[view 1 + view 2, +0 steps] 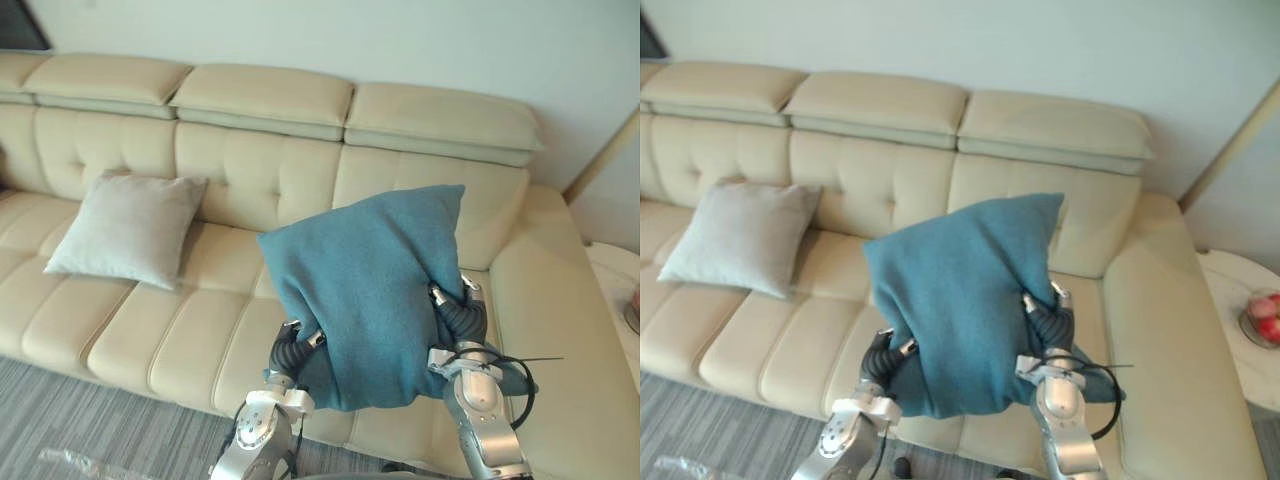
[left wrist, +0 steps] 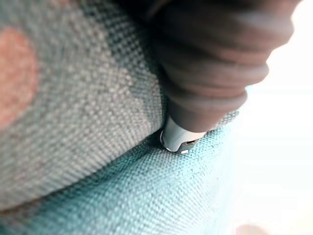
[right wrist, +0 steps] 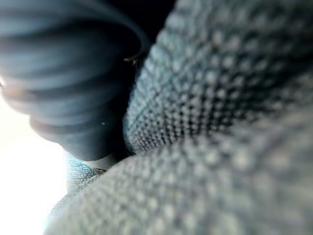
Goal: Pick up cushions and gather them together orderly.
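The left hand [image 1: 288, 348] and right hand [image 1: 462, 318] are carrying the teal cushion [image 1: 370, 290] between them above the sofa [image 1: 250, 170]; both are closed on it.

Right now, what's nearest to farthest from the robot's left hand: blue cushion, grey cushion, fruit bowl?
Right eye view, from the left hand:
1. Blue cushion, touching it.
2. Grey cushion, left on the sofa.
3. Fruit bowl, far right.

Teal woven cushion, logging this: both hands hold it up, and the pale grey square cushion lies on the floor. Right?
No: the left eye view shows the pale grey square cushion on the seat of the cream leather sofa, not the floor. The teal woven cushion is up between the left hand and right hand.
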You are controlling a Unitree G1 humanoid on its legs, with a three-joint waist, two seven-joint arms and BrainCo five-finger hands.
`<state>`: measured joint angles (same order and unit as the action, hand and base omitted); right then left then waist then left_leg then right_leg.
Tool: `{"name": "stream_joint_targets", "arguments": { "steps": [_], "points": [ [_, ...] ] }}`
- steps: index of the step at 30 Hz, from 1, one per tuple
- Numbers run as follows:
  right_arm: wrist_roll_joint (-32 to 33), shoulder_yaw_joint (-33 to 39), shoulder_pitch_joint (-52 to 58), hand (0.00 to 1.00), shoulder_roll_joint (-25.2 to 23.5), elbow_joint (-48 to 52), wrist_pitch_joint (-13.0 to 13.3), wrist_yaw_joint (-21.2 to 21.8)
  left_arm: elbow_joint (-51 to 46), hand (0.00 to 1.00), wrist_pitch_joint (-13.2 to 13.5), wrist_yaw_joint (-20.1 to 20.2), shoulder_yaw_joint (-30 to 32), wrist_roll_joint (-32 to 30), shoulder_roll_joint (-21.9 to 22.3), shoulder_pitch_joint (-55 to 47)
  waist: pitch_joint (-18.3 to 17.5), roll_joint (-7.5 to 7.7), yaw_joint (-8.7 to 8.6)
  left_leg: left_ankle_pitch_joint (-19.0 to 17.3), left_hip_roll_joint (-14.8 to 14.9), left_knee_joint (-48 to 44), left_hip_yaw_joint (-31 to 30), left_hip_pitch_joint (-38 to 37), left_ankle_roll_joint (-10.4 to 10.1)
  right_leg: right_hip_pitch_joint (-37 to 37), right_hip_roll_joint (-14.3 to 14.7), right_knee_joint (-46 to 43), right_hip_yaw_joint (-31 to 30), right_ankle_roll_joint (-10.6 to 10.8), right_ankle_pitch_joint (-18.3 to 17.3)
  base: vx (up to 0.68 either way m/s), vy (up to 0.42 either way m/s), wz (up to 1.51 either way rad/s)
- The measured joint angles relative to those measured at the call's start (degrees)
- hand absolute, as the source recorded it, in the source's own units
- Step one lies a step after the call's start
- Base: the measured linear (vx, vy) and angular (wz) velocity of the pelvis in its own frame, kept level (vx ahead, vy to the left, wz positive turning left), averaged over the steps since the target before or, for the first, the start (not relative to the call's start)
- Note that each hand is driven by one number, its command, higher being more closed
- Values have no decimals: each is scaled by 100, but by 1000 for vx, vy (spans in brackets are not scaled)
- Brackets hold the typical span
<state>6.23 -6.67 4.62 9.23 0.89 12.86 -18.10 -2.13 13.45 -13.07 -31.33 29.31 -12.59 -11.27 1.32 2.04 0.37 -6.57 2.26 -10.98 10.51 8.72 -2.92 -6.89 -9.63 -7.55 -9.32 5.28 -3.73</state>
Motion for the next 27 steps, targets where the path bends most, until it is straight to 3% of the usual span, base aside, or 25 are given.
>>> {"name": "stream_joint_targets", "arguments": {
  "steps": [3, 6, 13, 18, 24, 27],
  "points": [
    [-73, -10, -309, 100, 42, -499, -12, 0, 6, 100, -14, -28, 94, -65, -1, 71, -16, -44, 15, 120, 158, 250, 423, 5, 30, -305, 146, 242, 330, -93, 549, -42, 21, -84],
    [-157, -10, -349, 100, 212, -617, -27, -5, 120, 100, -33, -36, 117, -244, -3, 298, -12, -43, -58, 208, 122, 307, 448, 90, 71, -223, 106, 754, 519, -104, 850, -65, -15, -30],
    [-177, -40, -545, 100, 248, -632, -34, -6, 130, 100, -39, -188, 347, -688, 2, 697, 160, -20, -30, 536, 125, 713, 288, 160, -99, -325, 95, 972, 859, -47, 805, -133, -69, 9],
    [-177, -41, -1643, 100, 453, -781, -35, -143, 431, 100, -39, -651, 609, -809, 13, 2079, 836, -6, 30, 951, 343, 755, 187, 938, -187, -1232, 275, 607, 978, -188, 974, -151, -88, 3],
    [-177, -11, -3020, 100, 566, -1084, -192, -644, 890, 100, -27, -1394, 1116, -970, 277, 3959, 918, -54, 107, 1075, 539, 374, 158, 1987, -190, -2388, 378, 39, 1086, -170, 988, -97, -58, -2],
    [-377, 64, -4166, 100, 686, -1347, -216, -1025, 1301, 100, 129, -1823, 1336, -1052, 305, 5116, 954, -96, 122, 1194, 562, 428, 130, 2450, -226, -2880, 370, -21, 1210, -215, 1038, -55, -17, 4]
  ]
}}
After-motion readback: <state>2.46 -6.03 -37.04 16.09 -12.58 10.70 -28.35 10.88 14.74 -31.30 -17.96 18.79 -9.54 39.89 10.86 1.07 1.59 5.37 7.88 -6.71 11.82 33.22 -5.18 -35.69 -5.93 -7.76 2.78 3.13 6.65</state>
